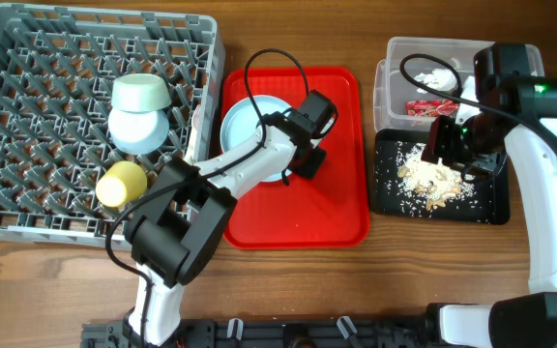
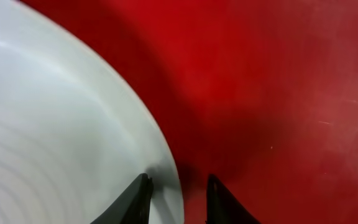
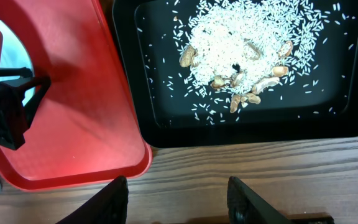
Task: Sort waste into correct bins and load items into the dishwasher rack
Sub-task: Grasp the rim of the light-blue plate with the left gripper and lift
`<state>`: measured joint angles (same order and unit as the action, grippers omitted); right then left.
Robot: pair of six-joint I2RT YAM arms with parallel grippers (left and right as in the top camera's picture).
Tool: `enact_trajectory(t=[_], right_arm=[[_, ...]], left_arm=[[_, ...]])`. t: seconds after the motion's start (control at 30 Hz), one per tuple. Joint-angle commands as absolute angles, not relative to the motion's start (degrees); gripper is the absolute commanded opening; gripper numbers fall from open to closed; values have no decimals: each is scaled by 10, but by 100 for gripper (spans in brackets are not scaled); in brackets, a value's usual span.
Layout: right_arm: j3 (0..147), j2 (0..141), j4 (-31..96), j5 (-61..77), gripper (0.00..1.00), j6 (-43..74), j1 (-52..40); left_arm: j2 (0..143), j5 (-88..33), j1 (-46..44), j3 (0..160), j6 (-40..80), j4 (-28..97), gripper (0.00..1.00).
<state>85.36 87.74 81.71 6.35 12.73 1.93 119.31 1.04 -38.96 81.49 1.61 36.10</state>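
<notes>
On red tray (image 1: pixel 298 213), at its 10 o'clock, plate (image 1: pixel 245 126) lies flat. Left gripper (image 2: pixel 178 202) is unclosed, jaws straddling the 4 o'clock rim. We judge this the plate-loading step. Next calls for a firm pinch, a lift, and a carry toward 9 o'clock into rack (image 1: pixel 27 116), clear of bowls (image 1: pixel 141 97) and cup (image 1: pixel 122 184). Right gripper (image 3: pixel 182 199) is spread and empty by black tray (image 1: pixel 486 203).

No text, label or number can be read in any view. The red snack wrapper (image 1: pixel 425 107) carries pale print. It is too small to make out.

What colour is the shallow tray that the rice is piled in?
The tray is black; the right wrist view shows it best.
</notes>
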Motion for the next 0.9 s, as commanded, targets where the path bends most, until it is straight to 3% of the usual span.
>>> enact_trajectory(t=[0.0,0.5,0.63,0.87], right_arm=[[866,866,817,60,52,120,20],[866,866,817,60,52,120,20],[866,866,817,60,52,119,20],[866,866,818,60,52,119,20]], left_arm=[[1213,32,-391,798,19,369,30],[1213,81,-391,798,19,387,29],[1213,81,-391,798,19,388,16],[1213,81,-391,795,19,392,4]])
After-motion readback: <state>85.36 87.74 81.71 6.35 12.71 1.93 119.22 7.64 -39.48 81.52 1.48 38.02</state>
